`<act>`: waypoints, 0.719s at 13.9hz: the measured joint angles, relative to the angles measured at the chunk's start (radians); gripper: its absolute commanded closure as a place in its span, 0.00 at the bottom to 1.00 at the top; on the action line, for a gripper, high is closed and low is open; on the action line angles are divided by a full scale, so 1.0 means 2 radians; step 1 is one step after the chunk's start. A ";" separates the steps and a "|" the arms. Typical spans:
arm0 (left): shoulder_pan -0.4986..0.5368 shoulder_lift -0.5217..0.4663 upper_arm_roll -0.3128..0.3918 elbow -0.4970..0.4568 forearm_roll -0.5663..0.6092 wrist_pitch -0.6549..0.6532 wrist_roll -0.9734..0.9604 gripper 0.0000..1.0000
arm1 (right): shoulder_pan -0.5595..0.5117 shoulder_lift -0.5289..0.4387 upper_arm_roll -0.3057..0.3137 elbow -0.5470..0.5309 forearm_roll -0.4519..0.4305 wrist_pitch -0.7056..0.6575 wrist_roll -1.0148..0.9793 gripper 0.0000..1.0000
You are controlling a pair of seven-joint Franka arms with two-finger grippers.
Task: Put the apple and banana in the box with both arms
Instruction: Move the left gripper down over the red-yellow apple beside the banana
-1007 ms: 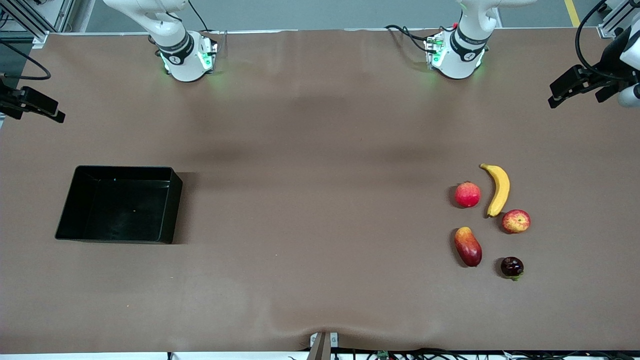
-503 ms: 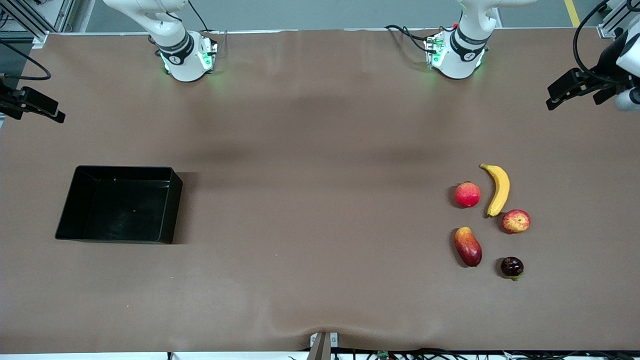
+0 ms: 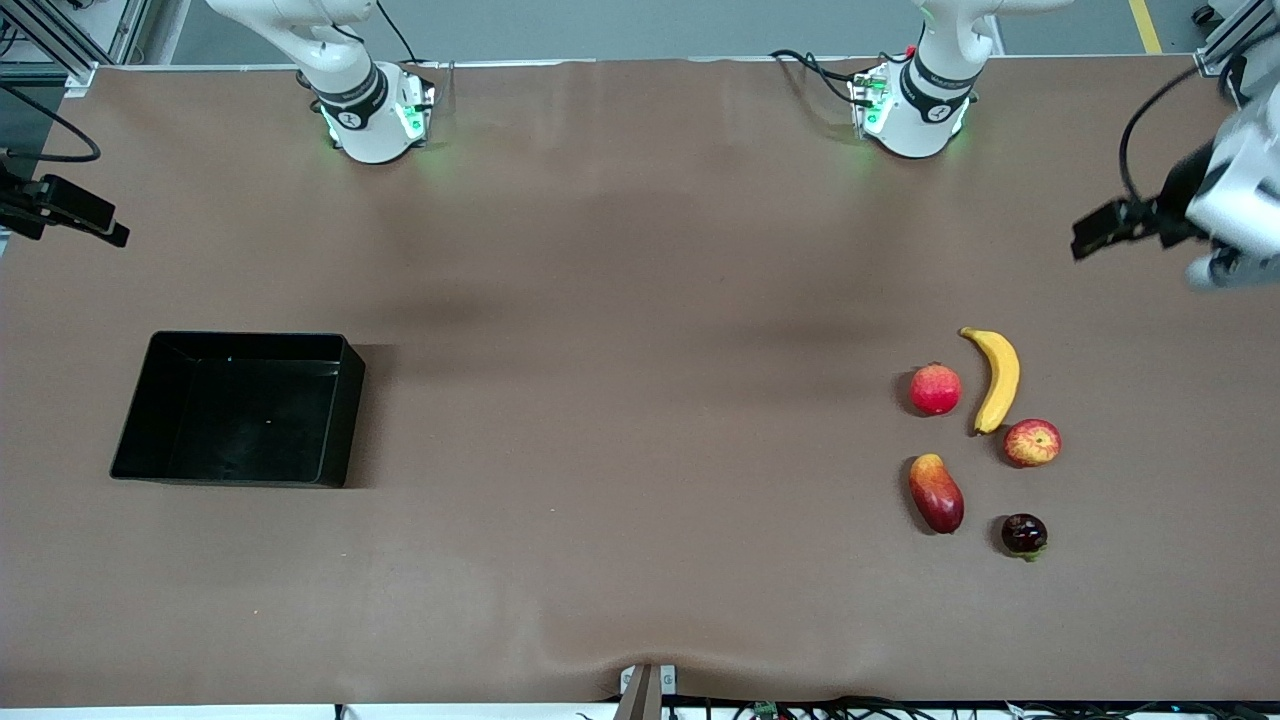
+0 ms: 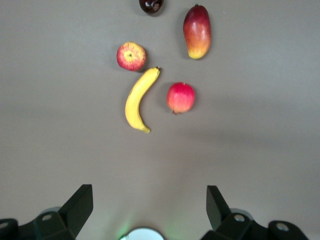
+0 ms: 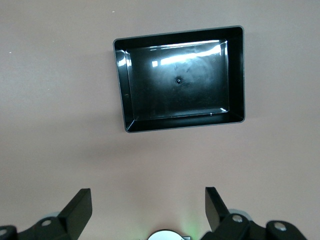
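The banana [image 3: 995,380] lies among the fruits toward the left arm's end of the table. The apple [image 3: 1032,442], red with yellow blotches, sits beside its nearer tip. Both show in the left wrist view, banana [image 4: 139,100] and apple [image 4: 131,56]. The black box [image 3: 352,400] stands empty toward the right arm's end and shows in the right wrist view [image 5: 180,122]. My left gripper [image 3: 1095,230] [image 4: 149,192] is open and empty, high over bare table beside the fruits. My right gripper [image 3: 70,212] [image 5: 148,195] is open and empty, waiting high at the table's edge.
A deep-red round fruit [image 3: 935,389] sits beside the banana. A red-yellow mango [image 3: 936,492] and a small dark fruit [image 3: 1024,534] lie nearer the front camera. The arm bases [image 3: 372,110] stand along the table's back edge.
My left gripper has swung in over the table, closer to the fruits. The right arm, the fruits and the box have not moved.
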 measured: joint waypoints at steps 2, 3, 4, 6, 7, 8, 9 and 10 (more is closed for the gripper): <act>0.003 0.014 0.000 -0.044 0.000 0.072 0.000 0.00 | 0.000 0.001 0.000 -0.002 0.000 0.004 0.000 0.00; 0.003 0.019 -0.001 -0.066 0.000 0.104 0.000 0.00 | 0.000 0.001 0.000 -0.004 0.000 0.008 0.000 0.00; 0.002 0.024 -0.001 -0.085 0.000 0.132 0.000 0.00 | 0.000 0.001 0.000 -0.008 0.000 0.011 0.000 0.00; 0.004 0.032 -0.001 -0.119 0.005 0.187 0.017 0.00 | 0.000 0.002 0.000 -0.019 0.000 0.021 0.000 0.00; 0.010 0.040 -0.001 -0.131 0.006 0.213 0.029 0.00 | 0.000 0.002 0.000 -0.025 0.000 0.029 0.000 0.00; 0.017 0.051 0.000 -0.139 0.007 0.235 0.038 0.00 | 0.000 0.003 -0.001 -0.034 0.000 0.039 0.000 0.00; 0.023 0.065 0.000 -0.142 0.007 0.257 0.043 0.00 | -0.001 0.004 -0.001 -0.044 0.000 0.051 0.000 0.00; 0.027 0.081 0.000 -0.144 0.007 0.280 0.045 0.00 | -0.001 0.004 -0.002 -0.056 0.000 0.064 0.000 0.00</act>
